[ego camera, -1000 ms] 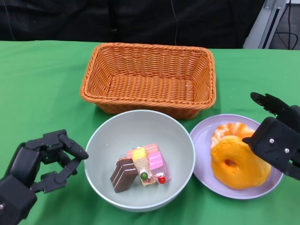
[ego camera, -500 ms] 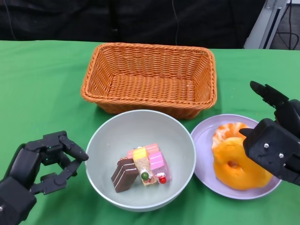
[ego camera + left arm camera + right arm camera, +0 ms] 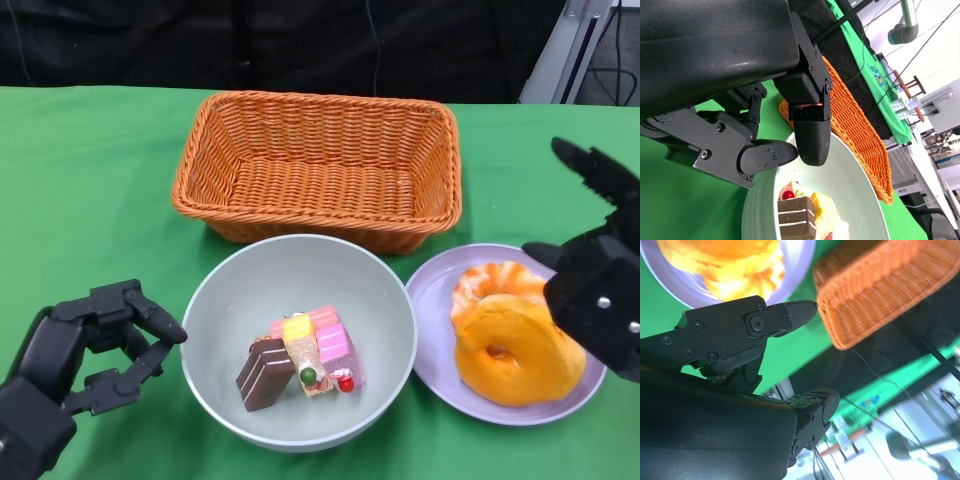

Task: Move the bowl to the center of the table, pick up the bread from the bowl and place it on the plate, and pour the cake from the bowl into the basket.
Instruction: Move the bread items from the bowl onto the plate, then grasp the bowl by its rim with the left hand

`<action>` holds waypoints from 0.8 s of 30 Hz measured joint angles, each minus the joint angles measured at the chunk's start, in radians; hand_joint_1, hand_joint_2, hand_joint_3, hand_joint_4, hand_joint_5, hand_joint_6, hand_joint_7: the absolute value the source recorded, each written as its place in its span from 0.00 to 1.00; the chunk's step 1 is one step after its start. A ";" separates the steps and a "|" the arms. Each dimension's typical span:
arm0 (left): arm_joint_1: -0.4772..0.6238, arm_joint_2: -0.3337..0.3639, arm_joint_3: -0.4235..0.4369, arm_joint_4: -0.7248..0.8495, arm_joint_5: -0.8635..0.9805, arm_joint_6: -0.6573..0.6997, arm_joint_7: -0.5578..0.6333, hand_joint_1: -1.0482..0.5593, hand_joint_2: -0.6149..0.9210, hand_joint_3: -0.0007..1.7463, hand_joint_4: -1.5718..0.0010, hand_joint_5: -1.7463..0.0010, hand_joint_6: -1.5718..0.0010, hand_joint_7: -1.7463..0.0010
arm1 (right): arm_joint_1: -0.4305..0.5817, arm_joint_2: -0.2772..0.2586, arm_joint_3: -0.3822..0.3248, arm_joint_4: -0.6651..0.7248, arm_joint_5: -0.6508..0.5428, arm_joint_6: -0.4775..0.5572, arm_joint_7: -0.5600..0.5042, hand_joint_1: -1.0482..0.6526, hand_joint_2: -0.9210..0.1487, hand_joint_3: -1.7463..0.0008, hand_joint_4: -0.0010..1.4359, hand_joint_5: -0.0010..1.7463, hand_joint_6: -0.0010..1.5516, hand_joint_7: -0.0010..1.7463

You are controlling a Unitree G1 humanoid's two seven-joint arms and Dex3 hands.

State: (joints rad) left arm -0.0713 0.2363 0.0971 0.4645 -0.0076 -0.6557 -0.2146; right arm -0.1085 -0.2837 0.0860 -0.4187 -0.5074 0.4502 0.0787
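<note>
A pale green bowl (image 3: 230, 300) sits in front of the orange wicker basket (image 3: 318, 165) and holds cake pieces (image 3: 300, 360), brown, pink and yellow. The cake (image 3: 800, 217) also shows in the left wrist view. An orange ring of bread (image 3: 515, 350) lies on the lavender plate (image 3: 432, 290) right of the bowl. My left hand (image 3: 85, 355) hovers left of the bowl, fingers curled apart, holding nothing. My right hand (image 3: 600, 270) is raised over the plate's right edge, fingers spread, empty. The bread (image 3: 735, 262) and plate (image 3: 800, 260) appear in the right wrist view.
The green tablecloth (image 3: 80, 190) covers the table. The basket (image 3: 880, 290) stands just behind bowl and plate, its front wall close to both. A dark backdrop runs along the far edge, with a grey stand (image 3: 570, 45) at the back right.
My right hand has lifted up and to the right off the bread, which stays on the plate. The left hand, bowl and basket have not moved.
</note>
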 measured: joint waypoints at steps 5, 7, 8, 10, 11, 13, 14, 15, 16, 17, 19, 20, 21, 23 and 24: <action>0.000 0.000 0.000 0.000 0.000 0.000 0.000 0.59 0.89 0.34 0.47 0.21 0.47 0.39 | 0.017 0.025 -0.021 -0.044 0.031 -0.021 -0.005 0.33 0.00 0.92 0.59 0.37 0.27 0.01; 0.000 0.000 0.000 0.000 0.000 0.000 0.000 0.59 0.90 0.34 0.48 0.22 0.47 0.39 | 0.022 0.036 -0.034 -0.051 0.039 -0.041 -0.014 0.33 0.00 0.92 0.57 0.36 0.28 0.02; 0.000 0.000 0.000 0.000 0.000 0.000 0.000 0.58 0.90 0.34 0.48 0.22 0.47 0.39 | 0.024 0.037 -0.038 -0.053 0.041 -0.054 -0.018 0.33 0.00 0.92 0.57 0.36 0.28 0.02; 0.000 0.001 0.000 0.000 0.001 0.000 0.000 0.58 0.90 0.33 0.48 0.21 0.47 0.39 | 0.029 0.041 -0.042 -0.057 0.051 -0.081 -0.027 0.33 0.00 0.92 0.57 0.35 0.29 0.02; 0.000 0.001 0.000 0.000 0.001 0.000 0.000 0.58 0.90 0.33 0.47 0.21 0.47 0.39 | 0.033 0.044 -0.046 -0.060 0.065 -0.095 -0.029 0.33 0.00 0.92 0.57 0.35 0.29 0.02; 0.000 0.001 0.000 0.000 0.000 0.000 0.000 0.58 0.90 0.33 0.47 0.21 0.47 0.39 | 0.047 0.061 -0.071 -0.063 0.118 -0.150 -0.032 0.36 0.00 0.93 0.56 0.34 0.31 0.02; 0.000 0.001 0.000 0.000 0.000 0.000 0.000 0.58 0.90 0.33 0.48 0.21 0.47 0.39 | 0.059 0.072 -0.085 -0.062 0.161 -0.193 -0.032 0.37 0.00 0.93 0.55 0.35 0.32 0.03; 0.000 0.001 0.000 0.000 0.000 0.000 0.000 0.58 0.90 0.33 0.48 0.21 0.47 0.39 | 0.072 0.084 -0.101 -0.060 0.213 -0.245 -0.030 0.38 0.00 0.93 0.53 0.37 0.37 0.04; 0.000 0.001 0.000 0.000 0.000 0.000 0.000 0.58 0.90 0.33 0.48 0.21 0.47 0.39 | 0.088 0.095 -0.114 -0.058 0.269 -0.300 -0.022 0.39 0.00 0.93 0.51 0.40 0.40 0.05; 0.000 0.002 0.000 0.000 0.000 0.000 0.000 0.58 0.90 0.33 0.48 0.21 0.47 0.39 | 0.101 0.103 -0.122 -0.056 0.315 -0.347 -0.013 0.39 0.00 0.93 0.50 0.42 0.42 0.05; 0.000 0.002 0.000 0.000 0.000 0.000 0.000 0.58 0.90 0.32 0.47 0.21 0.46 0.40 | 0.124 0.113 -0.129 -0.052 0.381 -0.410 0.007 0.42 0.00 0.93 0.48 0.49 0.48 0.07; 0.000 0.003 0.001 0.000 0.000 0.000 0.000 0.58 0.90 0.32 0.47 0.21 0.46 0.40 | 0.139 0.119 -0.133 -0.051 0.415 -0.433 0.019 0.43 0.00 0.93 0.46 0.52 0.50 0.08; 0.000 0.003 0.001 0.000 0.000 0.000 0.000 0.58 0.90 0.32 0.47 0.21 0.46 0.40 | 0.153 0.121 -0.135 -0.051 0.443 -0.450 0.030 0.43 0.00 0.93 0.45 0.53 0.51 0.08; 0.000 0.004 0.001 0.001 -0.003 0.000 -0.006 0.59 0.90 0.33 0.48 0.22 0.46 0.39 | 0.192 0.128 -0.135 -0.049 0.499 -0.502 0.057 0.48 0.00 0.90 0.46 0.60 0.56 0.15; 0.000 0.005 0.002 0.003 -0.007 0.000 -0.011 0.59 0.90 0.33 0.48 0.22 0.46 0.39 | 0.215 0.132 -0.131 -0.048 0.516 -0.529 0.070 0.49 0.01 0.89 0.46 0.62 0.55 0.20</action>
State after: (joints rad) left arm -0.0716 0.2413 0.0992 0.4670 -0.0150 -0.6558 -0.2253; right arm 0.1069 -0.1521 -0.0449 -0.4669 0.0083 -0.0792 0.1483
